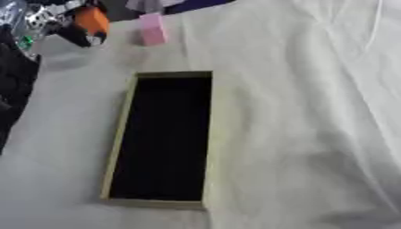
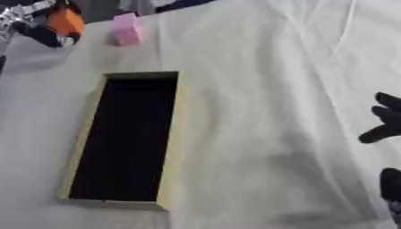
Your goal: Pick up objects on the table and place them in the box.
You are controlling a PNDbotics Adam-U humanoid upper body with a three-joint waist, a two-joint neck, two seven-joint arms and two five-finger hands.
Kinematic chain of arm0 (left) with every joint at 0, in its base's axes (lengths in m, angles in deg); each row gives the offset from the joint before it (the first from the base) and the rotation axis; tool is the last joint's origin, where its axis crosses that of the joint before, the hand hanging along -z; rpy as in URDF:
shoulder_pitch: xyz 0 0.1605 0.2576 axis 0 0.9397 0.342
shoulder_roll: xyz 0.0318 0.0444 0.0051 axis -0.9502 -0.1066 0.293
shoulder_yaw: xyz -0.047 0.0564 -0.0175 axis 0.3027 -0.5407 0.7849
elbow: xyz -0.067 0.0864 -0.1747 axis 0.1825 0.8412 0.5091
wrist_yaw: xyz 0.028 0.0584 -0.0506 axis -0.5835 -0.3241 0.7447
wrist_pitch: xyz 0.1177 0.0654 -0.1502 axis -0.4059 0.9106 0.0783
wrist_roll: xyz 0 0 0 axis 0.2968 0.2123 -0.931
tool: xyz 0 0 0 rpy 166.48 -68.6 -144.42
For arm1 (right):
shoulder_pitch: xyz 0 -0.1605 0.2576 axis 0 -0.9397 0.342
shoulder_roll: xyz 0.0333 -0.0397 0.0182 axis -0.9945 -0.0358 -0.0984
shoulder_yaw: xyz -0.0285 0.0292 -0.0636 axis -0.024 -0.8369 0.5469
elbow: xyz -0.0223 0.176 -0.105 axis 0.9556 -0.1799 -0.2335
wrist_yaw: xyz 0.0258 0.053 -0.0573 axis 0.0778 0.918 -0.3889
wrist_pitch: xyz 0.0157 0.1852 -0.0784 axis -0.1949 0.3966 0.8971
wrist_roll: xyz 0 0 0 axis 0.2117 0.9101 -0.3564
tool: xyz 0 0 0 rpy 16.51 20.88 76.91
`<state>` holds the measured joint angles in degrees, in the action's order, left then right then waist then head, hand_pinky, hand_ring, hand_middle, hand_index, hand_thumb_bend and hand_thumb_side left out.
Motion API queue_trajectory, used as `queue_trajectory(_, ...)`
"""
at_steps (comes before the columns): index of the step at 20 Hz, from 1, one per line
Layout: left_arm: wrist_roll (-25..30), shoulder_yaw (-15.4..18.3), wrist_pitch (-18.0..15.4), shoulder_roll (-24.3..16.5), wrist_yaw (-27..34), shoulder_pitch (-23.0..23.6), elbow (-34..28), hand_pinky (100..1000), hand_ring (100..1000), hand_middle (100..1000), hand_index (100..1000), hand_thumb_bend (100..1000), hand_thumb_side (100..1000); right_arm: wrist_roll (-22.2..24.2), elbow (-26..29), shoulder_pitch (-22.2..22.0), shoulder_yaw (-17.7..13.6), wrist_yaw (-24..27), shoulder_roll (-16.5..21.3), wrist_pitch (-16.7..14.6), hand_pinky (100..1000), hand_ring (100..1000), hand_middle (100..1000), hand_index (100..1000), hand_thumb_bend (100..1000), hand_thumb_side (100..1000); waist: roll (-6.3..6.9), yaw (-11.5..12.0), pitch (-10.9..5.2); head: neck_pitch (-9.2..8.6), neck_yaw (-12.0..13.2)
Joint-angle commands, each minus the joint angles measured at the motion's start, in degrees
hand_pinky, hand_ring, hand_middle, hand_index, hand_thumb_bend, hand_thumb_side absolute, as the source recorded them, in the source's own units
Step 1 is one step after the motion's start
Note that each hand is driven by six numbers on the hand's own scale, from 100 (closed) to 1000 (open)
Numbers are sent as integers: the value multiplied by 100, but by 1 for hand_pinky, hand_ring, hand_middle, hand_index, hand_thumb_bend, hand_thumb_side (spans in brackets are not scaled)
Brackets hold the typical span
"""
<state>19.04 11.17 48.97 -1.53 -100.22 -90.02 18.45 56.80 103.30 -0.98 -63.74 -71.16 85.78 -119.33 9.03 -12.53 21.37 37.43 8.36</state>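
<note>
A long shallow box [image 1: 117,134] with a tan rim and a black inside lies lengthwise on the white cloth; nothing shows in it. Beyond its far end stands a pink block [image 1: 152,29]. At the far left corner my left hand [image 1: 74,33], black and silver, is curled round an orange object [image 1: 92,20], held above the cloth with a shadow beneath it. My right hand [image 2: 384,129] shows only at the right edge of the right eye view, its dark fingers spread and holding nothing.
A wrinkled white cloth [image 1: 305,89] covers the table. My left arm is a dark mass [image 1: 12,85] along the left edge. Dark and purple things [image 1: 188,4] lie at the far edge behind the pink block.
</note>
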Motion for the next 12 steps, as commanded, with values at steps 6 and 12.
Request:
queue_trajectory(6,-2,-353,-468,-36,605,71,-1030,545,599,707,825,100,100,-17,64,-104,-145,245,96,-34,892,960,591,893,100,644,-228,303,-338,265,-207)
queue_trajectory(12,-207,-1043,-961,50,1152,497,-1916,546,599,702,821,100,100,-40,64,-204,-226,316,82,-24,893,959,592,893,100,644,-318,527,-455,378,-424)
